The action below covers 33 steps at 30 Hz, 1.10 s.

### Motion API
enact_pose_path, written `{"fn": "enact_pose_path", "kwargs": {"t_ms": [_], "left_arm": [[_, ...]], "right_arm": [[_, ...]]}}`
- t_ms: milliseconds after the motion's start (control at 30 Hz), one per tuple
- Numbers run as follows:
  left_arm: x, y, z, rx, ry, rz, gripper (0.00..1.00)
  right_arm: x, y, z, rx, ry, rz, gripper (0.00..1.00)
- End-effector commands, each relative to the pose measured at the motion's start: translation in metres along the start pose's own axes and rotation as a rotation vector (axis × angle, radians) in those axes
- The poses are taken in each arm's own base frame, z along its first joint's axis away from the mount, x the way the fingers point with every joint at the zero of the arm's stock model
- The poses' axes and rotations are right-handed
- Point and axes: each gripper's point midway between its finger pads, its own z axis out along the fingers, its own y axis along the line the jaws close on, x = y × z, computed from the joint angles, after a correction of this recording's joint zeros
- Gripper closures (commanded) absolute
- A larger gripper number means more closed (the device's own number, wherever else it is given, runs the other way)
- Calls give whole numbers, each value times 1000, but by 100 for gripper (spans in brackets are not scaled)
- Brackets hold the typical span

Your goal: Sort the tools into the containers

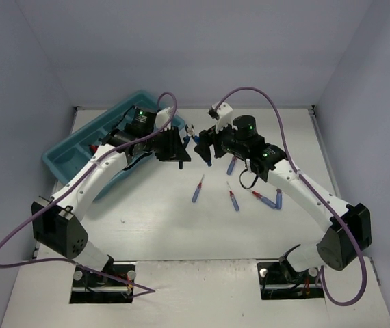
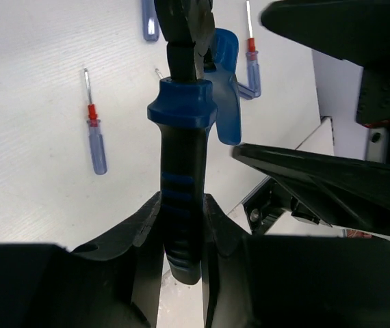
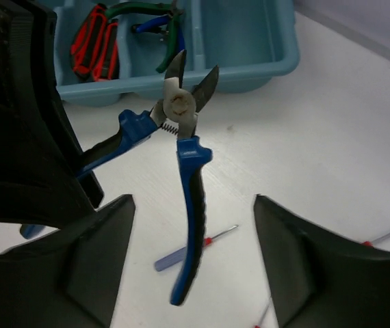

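White table (dark specks along near seam, possibly dirt); pale grey-blue walls on three sides.

The pliers have a dull grey metal head, and handles of blue plastic with black matt grips that look rubbery. The tray is smooth teal plastic, a little glossy. The bench is white, matt and smooth. The screwdrivers have clear blue plastic handles and thin shiny metal shafts. The left gripper is matt black plastic.
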Motion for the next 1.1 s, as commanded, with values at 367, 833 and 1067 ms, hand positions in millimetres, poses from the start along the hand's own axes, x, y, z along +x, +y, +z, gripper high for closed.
{"fn": "enact_pose_path", "kwargs": {"t_ms": [367,833,1067], "left_arm": [[-115,162,-80,-386,-334,-130,100],[-140,268,-58,-514,-299,-275,69],[-135,267,-60,-523,-290,-259,35]], "right_arm": [[11,-55,-68,288,-100,56,21],[42,-70,-87,336,-47,79,21],[46,-73,-84,343,-29,73,21]]}}
